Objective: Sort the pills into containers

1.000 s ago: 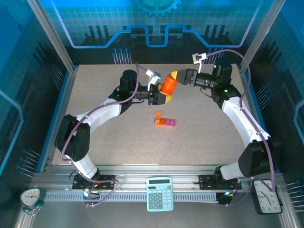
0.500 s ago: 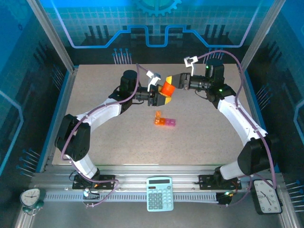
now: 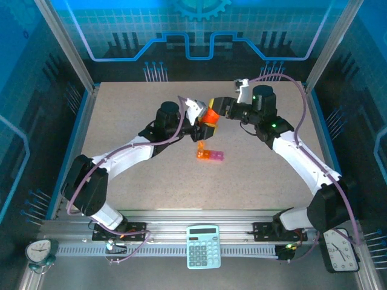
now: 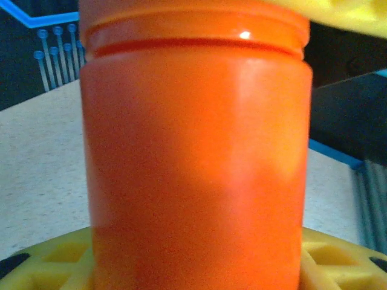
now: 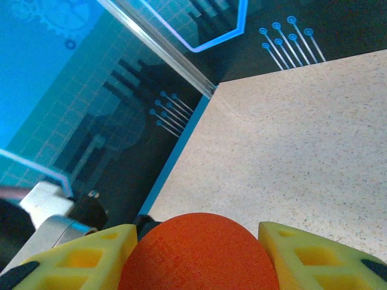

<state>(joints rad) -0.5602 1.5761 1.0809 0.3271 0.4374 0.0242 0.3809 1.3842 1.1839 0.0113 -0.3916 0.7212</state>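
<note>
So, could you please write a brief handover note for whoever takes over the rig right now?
Left claw: shut on the orange bottle.
Right claw: shut on its cap.
Containers: on the table just in front of the bottle, untouched; contents too small to tell.
Done: bottle gripped by both claws.
Left: remove the cap, tip out pills, sort them into the containers.

No legible txt: calculator (image 3: 203, 246) keys, left clock (image 3: 40, 251), right clock (image 3: 341, 249) too small to read.
</note>
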